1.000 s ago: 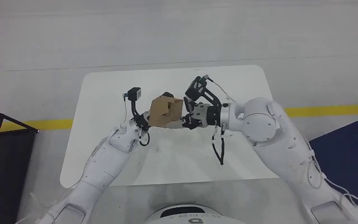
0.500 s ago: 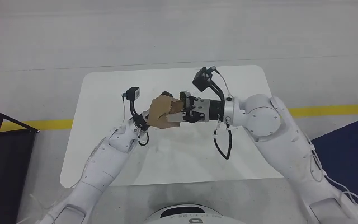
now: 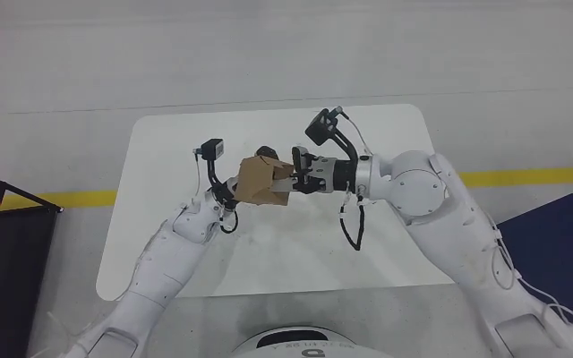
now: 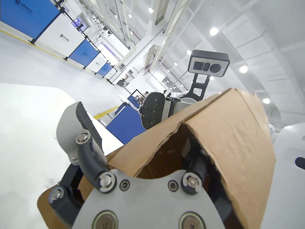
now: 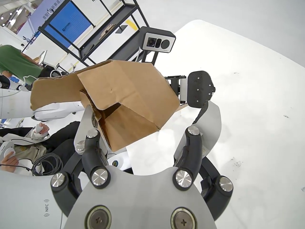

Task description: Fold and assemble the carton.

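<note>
Right gripper [image 5: 149, 113], jaws wide, rolling against carton [image 3: 262, 182] open end; carton tilting. Left gripper [image 4: 137, 134] at carton opposite side, jaws wide open. Fold advancing, unfinished.

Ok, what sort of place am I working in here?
Looks like a big industrial hall, probably a robot test floor. Signs: rows of round ceiling lights high overhead, blue partition panels lining a wide aisle, and a yellow floor line running past the white table.
</note>
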